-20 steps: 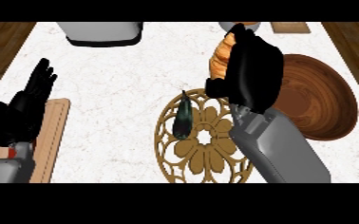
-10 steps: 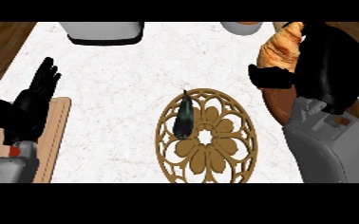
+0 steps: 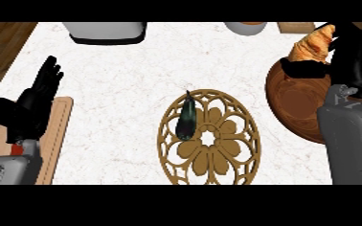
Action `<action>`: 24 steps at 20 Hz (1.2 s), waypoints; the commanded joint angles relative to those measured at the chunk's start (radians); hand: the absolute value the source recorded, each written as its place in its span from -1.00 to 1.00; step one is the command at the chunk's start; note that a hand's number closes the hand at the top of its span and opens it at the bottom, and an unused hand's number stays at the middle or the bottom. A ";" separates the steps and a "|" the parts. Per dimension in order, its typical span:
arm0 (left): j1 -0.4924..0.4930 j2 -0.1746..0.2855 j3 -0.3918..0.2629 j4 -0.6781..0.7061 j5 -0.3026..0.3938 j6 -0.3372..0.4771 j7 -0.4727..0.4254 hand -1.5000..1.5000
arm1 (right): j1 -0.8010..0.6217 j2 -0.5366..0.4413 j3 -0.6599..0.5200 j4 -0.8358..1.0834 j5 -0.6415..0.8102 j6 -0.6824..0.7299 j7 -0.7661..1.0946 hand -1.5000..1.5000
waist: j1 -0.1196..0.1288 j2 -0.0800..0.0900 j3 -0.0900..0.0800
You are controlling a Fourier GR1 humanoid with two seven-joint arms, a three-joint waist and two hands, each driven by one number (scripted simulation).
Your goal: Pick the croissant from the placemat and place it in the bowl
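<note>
The right hand (image 3: 346,55), at two o'clock in the head view, is curled round the croissant (image 3: 314,45), thumb under it. The croissant shows at the twelve o'clock rim of the wooden bowl (image 3: 293,105) (whether it touches the rim, I cannot tell), well apart from the placemat (image 3: 226,158), which lies toward six o'clock. A dark vegetable (image 3: 186,118) lies on the mat's ten o'clock part. At nine o'clock the left hand (image 3: 35,100) rests, fingers straight, beside a wooden board (image 3: 58,129).
</note>
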 commanded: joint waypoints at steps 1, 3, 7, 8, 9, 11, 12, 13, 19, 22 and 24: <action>-0.038 -0.021 0.013 0.038 -0.022 -0.001 -0.005 0.00 | -0.007 -0.055 -0.090 0.152 -0.071 -0.072 -0.145 1.00 | 0.000 0.001 0.000; 0.010 -0.006 0.028 -0.012 -0.010 -0.023 0.009 0.00 | 0.007 -0.101 -0.141 0.178 -0.115 -0.080 -0.208 1.00 | 0.002 0.000 0.000; -0.006 -0.011 0.012 -0.006 -0.017 -0.026 0.007 0.00 | 0.028 -0.149 -0.090 0.355 -0.025 0.067 -0.128 1.00 | 0.009 0.005 -0.002; 0.008 -0.015 0.023 0.029 -0.016 -0.033 -0.031 0.00 | 0.040 -0.129 -0.126 0.356 -0.064 0.061 -0.107 1.00 | -0.001 0.003 -0.002; -0.013 -0.033 0.007 0.004 -0.011 -0.026 0.017 0.00 | 0.027 -0.092 -0.138 0.452 -0.068 -0.009 -0.132 1.00 | 0.013 0.007 0.000; 0.024 -0.002 0.027 -0.056 -0.007 -0.041 0.044 0.00 | 0.021 -0.116 -0.209 0.466 -0.159 0.009 -0.173 -1.00 | 0.009 0.000 0.000; -0.004 0.006 0.048 -0.028 -0.004 -0.054 0.029 0.00 | 0.017 -0.123 -0.221 0.477 -0.189 0.004 -0.216 -1.00 | 0.004 0.000 0.000; -0.041 -0.027 0.013 -0.041 -0.046 0.001 0.081 0.00 | -0.002 -0.153 -0.234 0.553 -0.213 0.011 -0.293 -1.00 | 0.005 0.002 0.001; -0.001 -0.018 0.040 -0.044 -0.037 -0.025 0.035 0.00 | 0.040 -0.142 -0.344 0.536 -0.399 -0.027 -0.514 -1.00 | -0.004 -0.003 0.001; 0.005 -0.038 0.031 -0.040 -0.031 -0.018 0.045 0.00 | -0.029 -0.082 -0.462 0.498 -0.533 -0.114 -0.544 -1.00 | -0.005 -0.005 0.003; 0.034 -0.023 0.059 -0.008 -0.021 -0.037 -0.003 0.00 | -0.018 -0.043 -0.515 0.425 -0.607 -0.155 -0.569 -1.00 | -0.016 -0.008 0.001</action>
